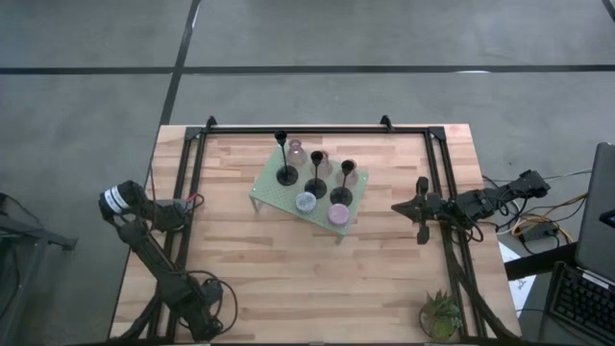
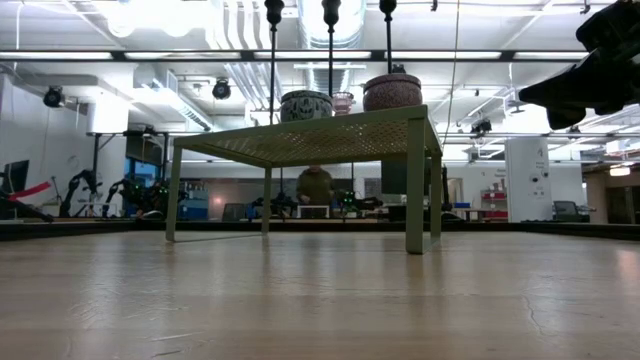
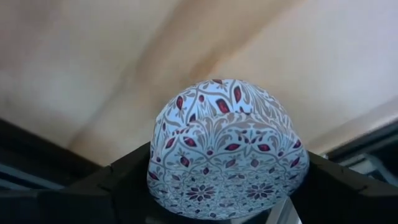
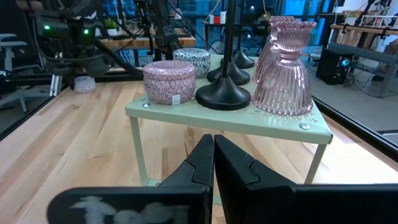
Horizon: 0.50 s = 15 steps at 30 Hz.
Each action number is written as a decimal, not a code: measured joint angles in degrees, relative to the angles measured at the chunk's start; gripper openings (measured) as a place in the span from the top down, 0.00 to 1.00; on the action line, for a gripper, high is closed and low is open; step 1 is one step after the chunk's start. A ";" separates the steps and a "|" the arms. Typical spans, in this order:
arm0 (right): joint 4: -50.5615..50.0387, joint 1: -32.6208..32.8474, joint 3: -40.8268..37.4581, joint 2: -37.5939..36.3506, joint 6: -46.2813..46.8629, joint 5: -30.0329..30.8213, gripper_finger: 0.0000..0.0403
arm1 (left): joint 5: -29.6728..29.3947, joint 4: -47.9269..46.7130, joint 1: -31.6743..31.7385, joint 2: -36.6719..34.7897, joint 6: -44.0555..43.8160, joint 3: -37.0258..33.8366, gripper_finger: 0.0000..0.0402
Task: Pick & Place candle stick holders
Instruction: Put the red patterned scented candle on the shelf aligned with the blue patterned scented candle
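A squat round pale-blue holder (image 3: 224,149) with a red and grey leaf pattern sits between the two fingers of my left gripper (image 3: 224,205), on the wood at the table's left edge. In the high view my left gripper (image 1: 184,208) hides it. On the pale green stand (image 1: 274,197) at mid-table stand three black slim-stemmed holders (image 1: 286,175), pink glass holders (image 4: 283,74) and two squat round ones (image 1: 306,202) (image 1: 339,213), all on their bases. My right gripper (image 1: 421,208) hangs shut to the right of the stand, touching nothing. My left gripper has the pale-blue holder between its two fingers, one dark finger (image 3: 124,180) against each side of its round wall (image 3: 157,177). The fingers come slanting down from above. The holder still stands on the table.
A black rail frame (image 1: 317,129) runs around the work area, and one of its bars (image 1: 178,240) passes close by my left gripper. A spiky green plant (image 1: 440,315) stands at the near right corner. Bare wood (image 1: 307,279) lies in front of the stand.
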 joint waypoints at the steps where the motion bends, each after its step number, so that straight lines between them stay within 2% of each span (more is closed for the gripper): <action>1: -0.02 0.00 0.00 0.00 0.00 0.00 0.98 | -0.67 -0.64 0.45 -0.19 0.41 -0.02 0.23; 4: -0.02 0.02 0.00 0.00 0.00 0.00 0.98 | -3.61 -1.95 1.76 -0.52 0.28 0.00 0.24; 6: 0.00 0.00 0.00 0.00 0.00 -0.01 0.98 | -3.32 -4.09 3.11 -0.62 0.40 -0.13 0.24; 11: 0.00 0.00 0.00 0.00 0.00 -0.01 0.98 | -0.85 -6.44 7.55 -1.44 7.64 -1.80 0.23; 15: 0.00 0.02 0.00 0.00 0.02 -0.02 0.98 | -2.11 -7.17 12.15 -3.03 13.82 -2.79 0.24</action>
